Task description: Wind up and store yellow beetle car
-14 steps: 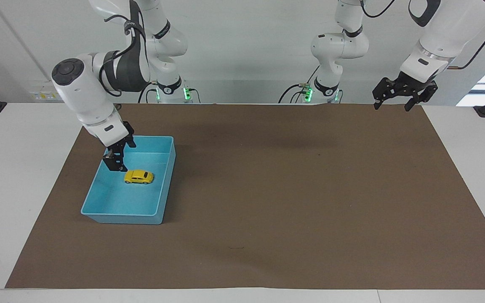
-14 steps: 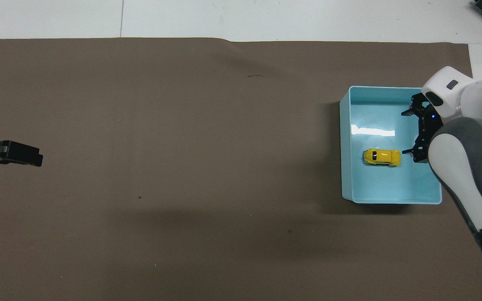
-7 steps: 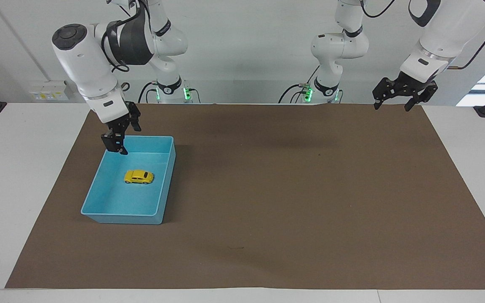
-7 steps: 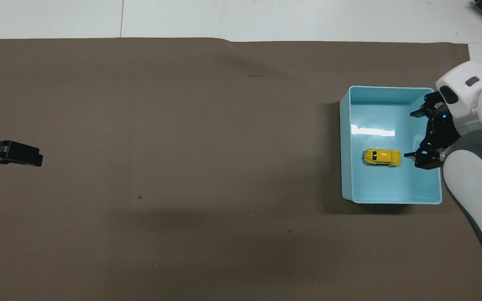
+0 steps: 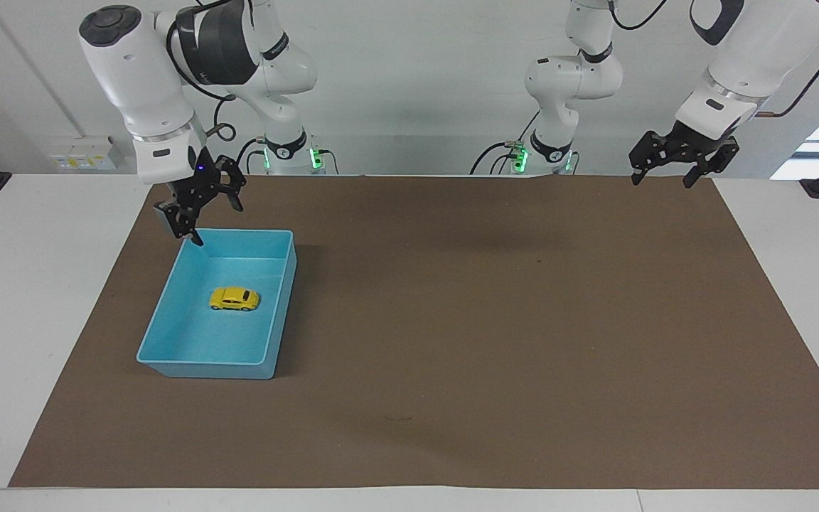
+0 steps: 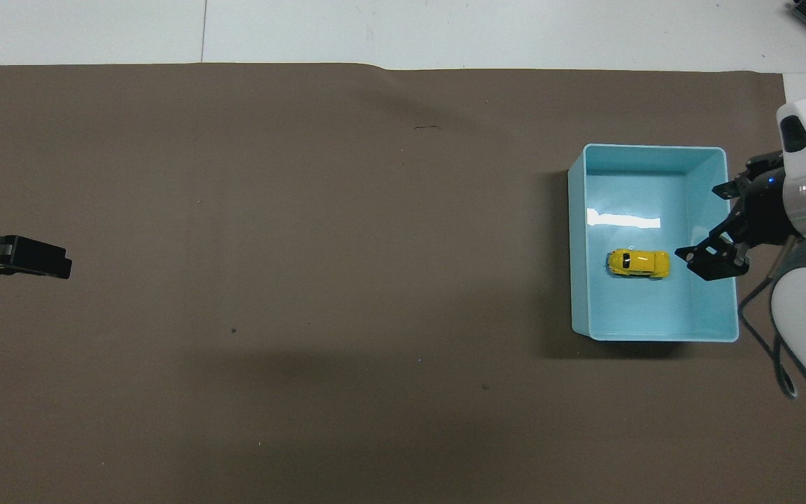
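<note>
While the yellow beetle car (image 5: pixel 234 299) is sitting on its wheels on the floor of the blue bin (image 5: pixel 276 313), roughly mid-bin and touching no wall, neither arm is holding anything.

Right gripper (image 5: pixel 203 213) — hanging in the air above the bin's rim about midway along the side toward the right arm's end of the table. Its two fingers are standing spread wide apart, nothing between them; the lower fingertip is pointing down toward the rim, and it is not touching. It is well clear of the car. In the overhead view the same gripper (image 6: pixel 721 227) is showing over the bin's wall with the car (image 6: pixel 639 263) lying just beside its fingertip in projection, though the facing view shows it raised.

Left gripper (image 5: pixel 671 171) — waiting in the air over the edge of the brown mat (image 5: pixel 495 320) at the left arm's end of the table, fingers spread open and pointing down, empty. Only its dark tip (image 6: pixel 18 255) is showing in the overhead view.

Bin (image 6: pixel 578 245) is resting on the mat toward the right arm's end of the table; the car is the only thing lying in it.
</note>
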Available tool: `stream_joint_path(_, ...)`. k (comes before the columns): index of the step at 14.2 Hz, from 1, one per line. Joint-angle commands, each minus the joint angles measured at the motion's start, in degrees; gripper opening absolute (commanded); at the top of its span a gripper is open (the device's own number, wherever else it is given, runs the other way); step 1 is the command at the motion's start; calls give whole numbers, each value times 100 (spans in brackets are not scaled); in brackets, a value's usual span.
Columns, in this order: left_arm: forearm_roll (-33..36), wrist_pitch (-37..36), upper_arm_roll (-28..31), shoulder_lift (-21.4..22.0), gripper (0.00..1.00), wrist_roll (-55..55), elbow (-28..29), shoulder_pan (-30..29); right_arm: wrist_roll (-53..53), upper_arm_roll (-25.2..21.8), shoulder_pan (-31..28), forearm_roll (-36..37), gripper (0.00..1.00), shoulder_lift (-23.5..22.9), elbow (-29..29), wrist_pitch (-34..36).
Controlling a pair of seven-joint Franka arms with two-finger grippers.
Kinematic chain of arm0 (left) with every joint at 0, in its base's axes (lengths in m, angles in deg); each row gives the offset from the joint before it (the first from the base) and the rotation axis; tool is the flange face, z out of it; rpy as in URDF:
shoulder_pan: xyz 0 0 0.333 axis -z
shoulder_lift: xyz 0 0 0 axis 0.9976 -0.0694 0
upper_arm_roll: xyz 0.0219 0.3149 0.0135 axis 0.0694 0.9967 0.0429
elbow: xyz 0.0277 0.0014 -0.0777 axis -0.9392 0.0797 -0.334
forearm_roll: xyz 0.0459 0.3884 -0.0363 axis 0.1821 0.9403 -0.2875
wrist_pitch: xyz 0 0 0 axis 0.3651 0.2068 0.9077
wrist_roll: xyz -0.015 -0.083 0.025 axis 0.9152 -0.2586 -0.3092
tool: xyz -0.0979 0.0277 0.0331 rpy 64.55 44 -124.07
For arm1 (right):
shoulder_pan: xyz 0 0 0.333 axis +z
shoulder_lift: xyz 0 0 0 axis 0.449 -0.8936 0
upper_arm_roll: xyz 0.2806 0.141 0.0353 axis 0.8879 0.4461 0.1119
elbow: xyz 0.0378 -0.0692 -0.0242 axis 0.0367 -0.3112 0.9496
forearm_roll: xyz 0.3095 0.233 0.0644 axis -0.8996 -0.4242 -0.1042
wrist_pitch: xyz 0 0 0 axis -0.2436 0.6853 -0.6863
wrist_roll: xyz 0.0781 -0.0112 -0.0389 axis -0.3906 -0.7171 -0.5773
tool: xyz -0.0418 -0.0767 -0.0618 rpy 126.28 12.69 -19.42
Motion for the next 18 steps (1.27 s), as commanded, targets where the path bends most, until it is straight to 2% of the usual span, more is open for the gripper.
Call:
stream_joint_path(1,34,-33,-57,30,100,-27,-30,-94,814,-1,-20,-137,100,102,120,249)
stream_joint_path(6,34,-33,-57,30,100,-27,-30,-94,1807,-1,-46,-146,100,120,305,557)
stream_joint_path(10,34,-33,-57,30,100,-27,-30,-94,2985,-28,-64,-155,100,111,735,979)
stream_joint_path(14,34,-33,-57,30,100,-35,-30,-94,4092,-27,-64,-146,100,111,850,1356)
stream_joint_path(18,34,-33,-49,30,100,-27,-30,-94,4200,-246,-73,-137,100,111,1052,1629)
